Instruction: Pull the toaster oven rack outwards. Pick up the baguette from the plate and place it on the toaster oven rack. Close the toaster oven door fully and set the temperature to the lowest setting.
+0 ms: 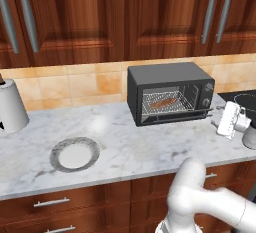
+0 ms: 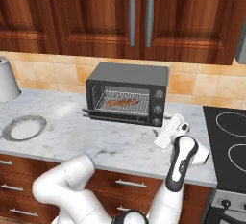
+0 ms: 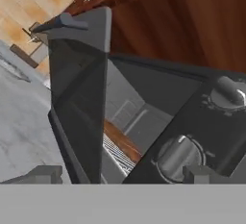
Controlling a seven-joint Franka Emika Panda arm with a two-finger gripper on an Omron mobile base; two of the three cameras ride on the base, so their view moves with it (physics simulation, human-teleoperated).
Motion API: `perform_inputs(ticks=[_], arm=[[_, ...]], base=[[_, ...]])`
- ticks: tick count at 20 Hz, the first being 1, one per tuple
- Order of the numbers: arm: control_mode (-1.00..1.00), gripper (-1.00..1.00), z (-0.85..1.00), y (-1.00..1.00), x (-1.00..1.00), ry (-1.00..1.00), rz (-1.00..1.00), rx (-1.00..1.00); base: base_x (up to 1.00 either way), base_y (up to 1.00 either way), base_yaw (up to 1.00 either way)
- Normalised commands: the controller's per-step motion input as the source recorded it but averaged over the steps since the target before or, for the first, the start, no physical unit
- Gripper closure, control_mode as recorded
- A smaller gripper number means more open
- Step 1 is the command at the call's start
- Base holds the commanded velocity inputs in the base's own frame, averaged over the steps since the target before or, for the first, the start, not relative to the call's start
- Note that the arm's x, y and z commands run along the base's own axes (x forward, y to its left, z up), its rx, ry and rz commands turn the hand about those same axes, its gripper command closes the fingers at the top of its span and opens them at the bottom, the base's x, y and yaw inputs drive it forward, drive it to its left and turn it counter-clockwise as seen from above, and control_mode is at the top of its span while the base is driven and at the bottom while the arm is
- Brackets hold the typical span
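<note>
Already loaded: baguette lying on the toaster oven rack inside the toaster oven, plate bare, well left of the oven. Toaster oven door partly raised, judged not yet fully shut. Gripper spread wide, holding nothing, just beside the oven's right-hand knobs. Remaining: closing, temperature setting.

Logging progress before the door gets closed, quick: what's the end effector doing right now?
End effector: open and holding nothing, fingertips apart in front of the toaster oven, near its knobs and the partly open toaster oven door.
</note>
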Motion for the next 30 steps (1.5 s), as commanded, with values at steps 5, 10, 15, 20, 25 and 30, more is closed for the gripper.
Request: perform_inputs(ticks=[5,10,15,20,25,30], arm=[[-1.00,-1.00,0.52,-0.23,0.00,-0.01,-0.37,0.32],[-1.00,-1.00,0.39,-0.01,0.00,0.02,-0.31,0.28],[-1.00,-1.00,0.33,-0.15,0.00,0.16,-0.19,0.25],[-1.00,-1.00,0.32,-0.38,0.00,0.20,-0.14,0.25],[-1.00,-1.00,0.57,-0.11,0.09,0.17,-0.11,0.32],[-1.00,-1.00,0.80,0.03,0.24,0.18,-0.12,0.32]], base=[[0.00,0.00,0.00],[0.00,0.00,0.00],[0.00,0.00,0.00],[0.00,0.00,0.00],[0.00,0.00,0.00],[0.00,0.00,0.00]])
